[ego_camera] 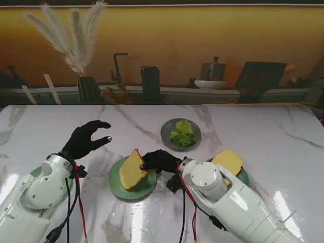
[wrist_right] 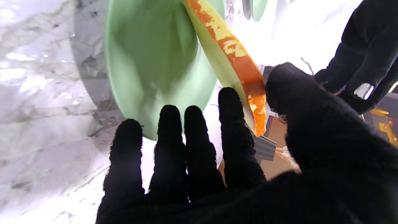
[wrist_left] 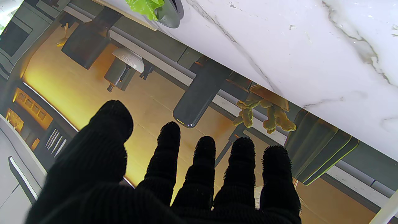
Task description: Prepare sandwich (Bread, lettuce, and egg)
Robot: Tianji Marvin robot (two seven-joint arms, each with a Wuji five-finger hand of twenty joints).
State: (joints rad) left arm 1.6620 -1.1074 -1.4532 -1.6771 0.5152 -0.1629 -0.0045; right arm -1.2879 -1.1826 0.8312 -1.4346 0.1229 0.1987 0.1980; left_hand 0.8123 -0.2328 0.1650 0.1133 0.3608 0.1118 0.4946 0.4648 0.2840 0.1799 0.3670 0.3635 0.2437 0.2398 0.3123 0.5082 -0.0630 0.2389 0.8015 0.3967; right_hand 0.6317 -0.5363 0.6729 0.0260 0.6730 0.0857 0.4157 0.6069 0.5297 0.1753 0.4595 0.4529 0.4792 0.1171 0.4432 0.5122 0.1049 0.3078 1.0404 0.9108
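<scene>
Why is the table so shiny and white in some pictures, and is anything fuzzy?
Stand view: lamp glare streaks the marble table near the right arm. Right wrist view: the table washes out to white, and the green plate and bread slice look soft, being so close. Left wrist view: sharp and evenly lit.

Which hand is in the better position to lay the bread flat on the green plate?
Right. The right hand already touches the bread, tilted with its lower edge on the green plate. The left hand is open, off to the left, holding nothing.
</scene>
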